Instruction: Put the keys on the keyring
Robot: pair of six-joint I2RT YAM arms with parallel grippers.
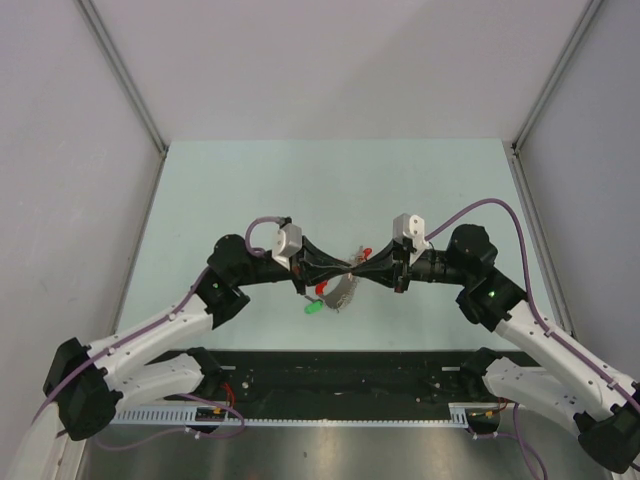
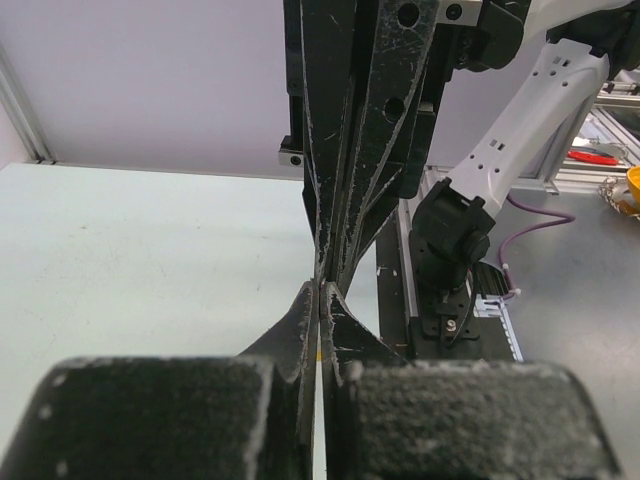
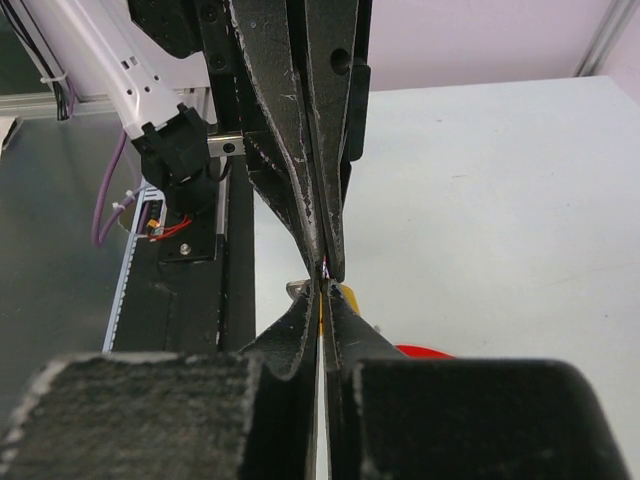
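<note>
Since both arms meet tip to tip above the pale green table point(image 1: 250, 190), the coming move turns on what sits at that junction. Your left gripper point(image 1: 349, 268) and right gripper point(image 1: 363, 268) point straight at each other, long axes in one line running left-right. Each finger pair is pressed together w/ only a hairline gap.

In both wrist views a thin yellow-orange sliver point(image 3: 320, 312) shows in that gap. It's prob. the yellow-orange-headed key seen edge-on, but you can't tell which pair really grips it.

The keyring, a pale grey ridged fan tag w/ a small red piece at its left end, lies just on the near side of the junction, toward the bases. It sits a bit to the left arm's side, so the left gripper is nearer. The small green-headed key point(image 1: 313, 308) lies just beside it, closer still to the bases.

A red piece point(image 3: 425, 352) peeks out past your right finger on the far side. It's cut off, so key head or not, no telling. From above you can't tell whether the keyring hangs from the fingertips or rests on the table, and neither wrist cam shows the ring opening.
</note>
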